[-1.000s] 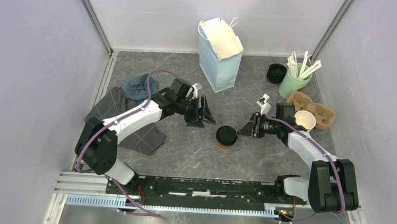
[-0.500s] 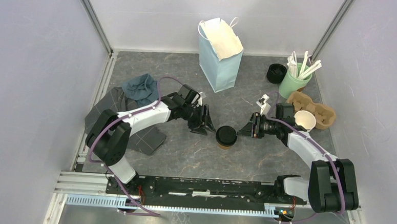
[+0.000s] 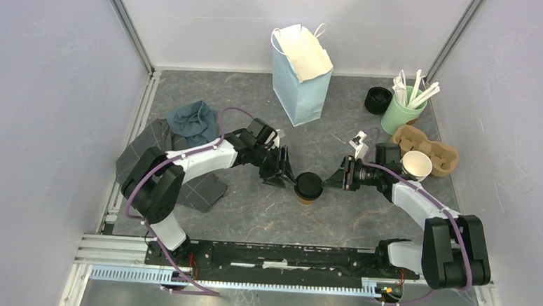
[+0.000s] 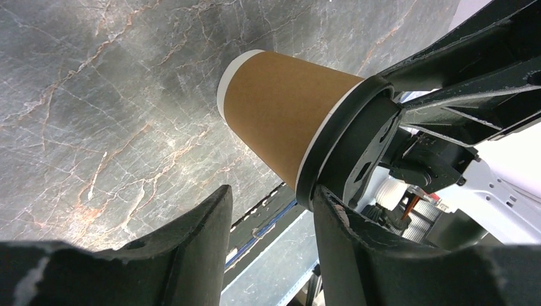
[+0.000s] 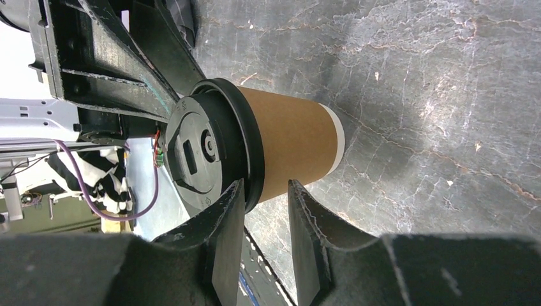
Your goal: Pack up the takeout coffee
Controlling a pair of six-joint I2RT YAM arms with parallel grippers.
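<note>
On the table (image 3: 252, 208), the brown, black-lidded takeout coffee (image 3: 309, 185) stands upright between both arms' part-open jaws.

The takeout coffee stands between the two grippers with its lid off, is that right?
No: the black lid is on the takeout coffee, as the right wrist view shows. It does stand between the left gripper and the right gripper.

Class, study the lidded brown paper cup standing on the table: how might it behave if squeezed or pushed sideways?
The paper cup probably dents under a hard squeeze. Narrower at its base than at the black lid, it may tip if pushed high.
</note>
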